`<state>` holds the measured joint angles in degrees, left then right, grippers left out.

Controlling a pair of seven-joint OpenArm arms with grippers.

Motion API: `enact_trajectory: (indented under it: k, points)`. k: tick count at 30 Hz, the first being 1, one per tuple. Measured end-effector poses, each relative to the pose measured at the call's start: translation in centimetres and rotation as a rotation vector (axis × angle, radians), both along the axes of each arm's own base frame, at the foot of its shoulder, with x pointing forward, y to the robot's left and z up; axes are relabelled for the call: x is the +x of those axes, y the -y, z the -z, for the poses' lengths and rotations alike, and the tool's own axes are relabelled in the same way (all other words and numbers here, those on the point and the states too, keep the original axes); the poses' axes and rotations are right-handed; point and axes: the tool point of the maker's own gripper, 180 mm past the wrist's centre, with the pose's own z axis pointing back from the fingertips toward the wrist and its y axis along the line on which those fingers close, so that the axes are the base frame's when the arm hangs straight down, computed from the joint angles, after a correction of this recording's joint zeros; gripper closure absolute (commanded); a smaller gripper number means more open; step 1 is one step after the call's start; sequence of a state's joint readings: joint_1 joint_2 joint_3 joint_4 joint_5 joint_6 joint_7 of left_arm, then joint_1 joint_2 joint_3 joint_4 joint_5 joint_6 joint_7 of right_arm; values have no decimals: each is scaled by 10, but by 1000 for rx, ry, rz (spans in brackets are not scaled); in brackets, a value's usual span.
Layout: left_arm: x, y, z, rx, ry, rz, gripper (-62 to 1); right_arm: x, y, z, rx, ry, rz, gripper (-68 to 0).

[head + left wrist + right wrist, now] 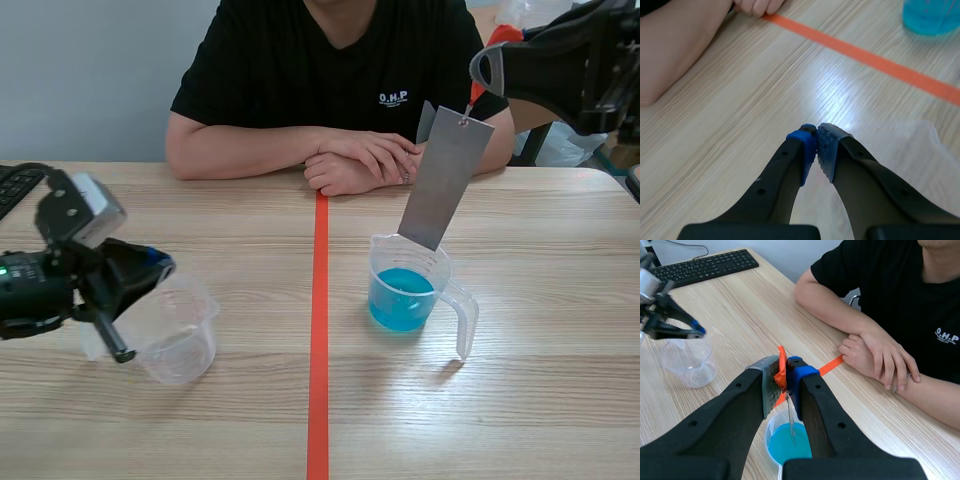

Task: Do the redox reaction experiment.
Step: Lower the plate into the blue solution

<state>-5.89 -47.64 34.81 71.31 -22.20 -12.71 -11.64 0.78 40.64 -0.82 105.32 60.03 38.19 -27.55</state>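
A clear measuring cup of blue liquid [405, 295] stands right of the tape line. A grey metal sheet [445, 175] hangs tilted from an orange clip [781, 371], its lower end inside the cup's mouth. My right gripper [485, 75] is high above the cup, shut on that clip [476, 95]. In the right wrist view the sheet [791, 422] hangs straight down over the blue liquid [785, 447]. An empty clear cup [180, 340] stands at the left. My left gripper [158, 265] is shut just over its far rim, with nothing seen between the pads [807, 147].
A person sits across the table with forearms and hands [350, 160] resting on it near the far end of the orange tape line [318, 350]. A black keyboard [705, 265] lies at the far left edge. Bare wood shows toward the front.
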Motion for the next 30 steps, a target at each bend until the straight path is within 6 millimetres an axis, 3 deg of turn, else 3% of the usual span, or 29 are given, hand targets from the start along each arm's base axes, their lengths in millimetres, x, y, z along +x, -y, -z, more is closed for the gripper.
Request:
enact_trajectory:
  k: [7, 11, 19, 24, 30]
  points:
    - [-41, -42, -24, -81, -37, -100, -49, 4, 5, 6, 13, -21, 21, -13]
    - [-62, -83, -26, -72, -48, -237, -49, 7, 7, 13, 17, -36, 32, -13]
    - [-135, -152, 5, 11, -137, -558, -49, 8, 4, 26, 19, -38, 27, -13]
    - [-177, -161, 22, 32, -208, -651, -49, 13, 5, 42, -6, -51, 51, -13]
    - [-208, -156, 34, 18, -268, -712, -49, 13, -3, 63, -7, -68, 52, -13]
